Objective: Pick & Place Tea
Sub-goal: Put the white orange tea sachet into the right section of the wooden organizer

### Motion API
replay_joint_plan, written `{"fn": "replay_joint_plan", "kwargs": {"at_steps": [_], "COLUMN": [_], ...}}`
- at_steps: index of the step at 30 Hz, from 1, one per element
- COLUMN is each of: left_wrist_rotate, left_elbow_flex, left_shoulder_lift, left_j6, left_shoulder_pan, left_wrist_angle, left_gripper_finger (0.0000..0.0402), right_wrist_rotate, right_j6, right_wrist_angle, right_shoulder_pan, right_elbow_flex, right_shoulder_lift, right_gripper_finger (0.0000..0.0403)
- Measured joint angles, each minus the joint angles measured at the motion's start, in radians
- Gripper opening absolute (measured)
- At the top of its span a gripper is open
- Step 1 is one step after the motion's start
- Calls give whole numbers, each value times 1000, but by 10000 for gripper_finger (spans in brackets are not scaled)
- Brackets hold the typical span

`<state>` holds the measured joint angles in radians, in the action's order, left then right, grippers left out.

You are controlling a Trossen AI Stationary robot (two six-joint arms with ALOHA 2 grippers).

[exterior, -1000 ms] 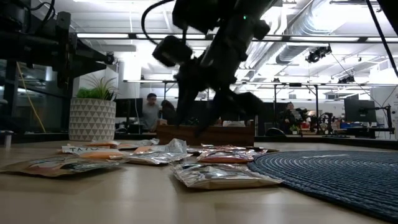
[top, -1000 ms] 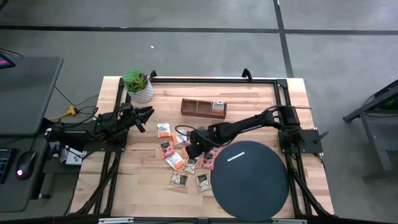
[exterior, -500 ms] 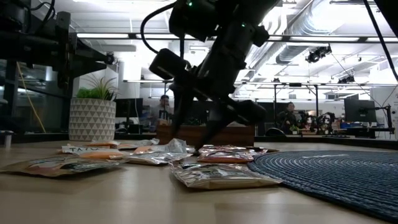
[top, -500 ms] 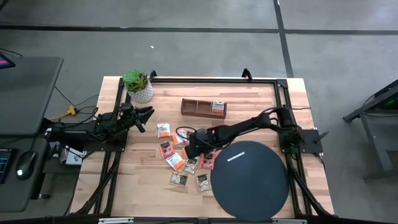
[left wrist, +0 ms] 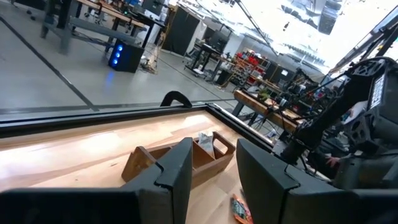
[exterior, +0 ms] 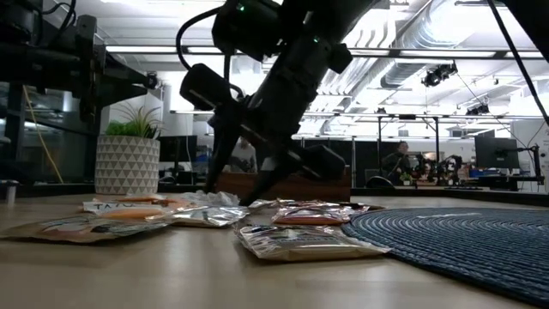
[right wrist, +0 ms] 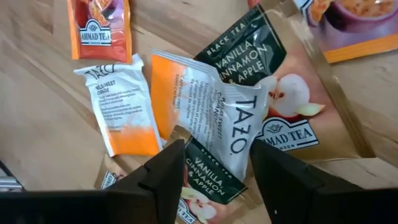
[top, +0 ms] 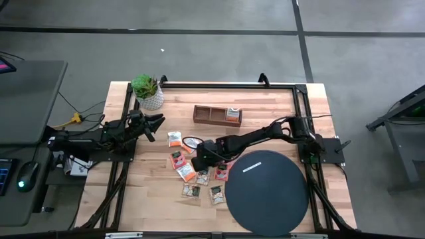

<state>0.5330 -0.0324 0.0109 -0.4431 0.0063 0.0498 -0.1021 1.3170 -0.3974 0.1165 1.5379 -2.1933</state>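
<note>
Tea sachets [top: 188, 171] are lying scattered beside the black disc [top: 267, 191] as the right gripper [top: 199, 158], having descended, is straddling a white sachet [right wrist: 214, 118], fingers apart, unclosed; left gripper [top: 157, 122] waiting part-open.

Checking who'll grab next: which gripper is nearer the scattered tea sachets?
Right. The right gripper hangs open directly over the tea sachets; the left gripper waits by the table's left edge.
</note>
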Motion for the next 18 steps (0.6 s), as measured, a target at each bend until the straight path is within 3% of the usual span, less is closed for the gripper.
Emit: {"fn": "replay_joint_plan", "kwargs": {"at_steps": [13,18], "left_wrist_rotate": [-3,-3], "left_elbow_flex": [0,0], "left_shoulder_lift": [0,0], "left_j6": [0,0], "left_shoulder_pan": [0,0], "left_wrist_angle": [0,0], "left_gripper_finger": [123,123], "right_wrist_rotate": [18,18], "right_j6": [-58,-76], "right_wrist_angle": [-27,-26], "right_shoulder_pan": [-5,-7], "right_elbow_flex": [-3,-3], "right_shoulder_lift": [-4,-4], "right_gripper_finger": [11,8]}}
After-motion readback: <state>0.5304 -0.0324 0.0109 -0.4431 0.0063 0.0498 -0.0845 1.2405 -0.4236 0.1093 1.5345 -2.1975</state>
